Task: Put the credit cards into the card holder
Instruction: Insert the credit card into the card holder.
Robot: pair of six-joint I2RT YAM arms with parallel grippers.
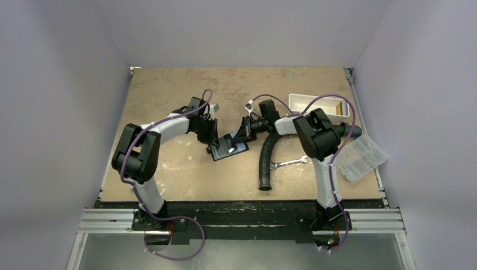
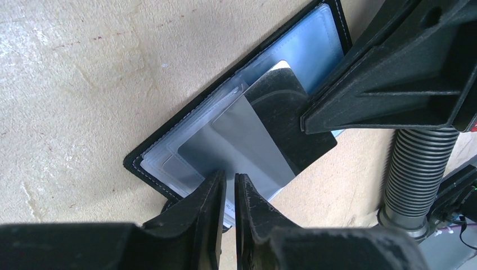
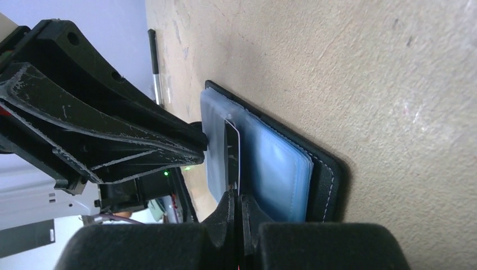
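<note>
The black card holder (image 1: 229, 147) lies open on the table, its clear sleeves (image 2: 312, 48) facing up. My left gripper (image 2: 230, 183) is opening at the near edge of a sleeve leaf. My right gripper (image 3: 236, 197) is shut on a thin dark credit card (image 3: 232, 152), seen edge-on, whose far end sits among the sleeves. In the left wrist view the card (image 2: 281, 118) lies slanted over a grey leaf, under the right gripper's fingers (image 2: 388, 79). The holder's black cover (image 3: 323, 180) rests flat. In the top view the left gripper (image 1: 214, 140) and right gripper (image 1: 241, 138) meet over the holder.
A black ribbed hose (image 1: 265, 163) lies just right of the holder, with a silver wrench (image 1: 289, 163) beside it. A white tray (image 1: 320, 104) holding something tan stands at the back right. A clear compartment box (image 1: 360, 157) sits at the right edge.
</note>
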